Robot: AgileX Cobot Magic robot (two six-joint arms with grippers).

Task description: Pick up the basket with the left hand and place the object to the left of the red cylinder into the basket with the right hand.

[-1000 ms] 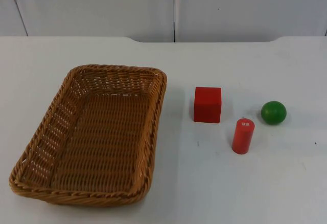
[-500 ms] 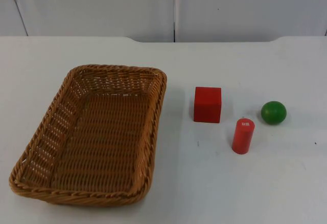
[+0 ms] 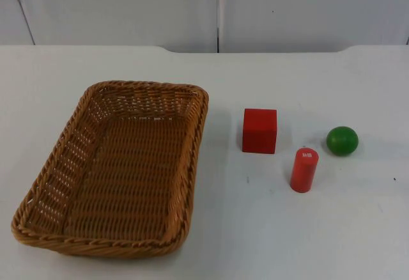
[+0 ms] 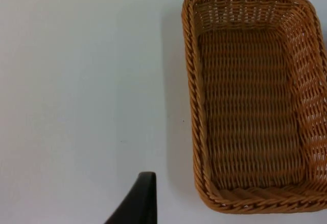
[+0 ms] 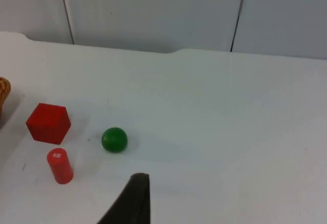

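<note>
An empty brown wicker basket lies on the left half of the white table. A red cube sits to its right, and it is the object left of the upright red cylinder. A green ball rests right of the cylinder. My left gripper hangs over bare table beside the basket's long rim, apart from it. My right gripper hovers well back from the cube, the cylinder and the ball. A sliver of the basket shows left of the cube.
The grey partition wall closes off the far edge of the table. Open white table top spreads in front of the cylinder and on past the ball to the right.
</note>
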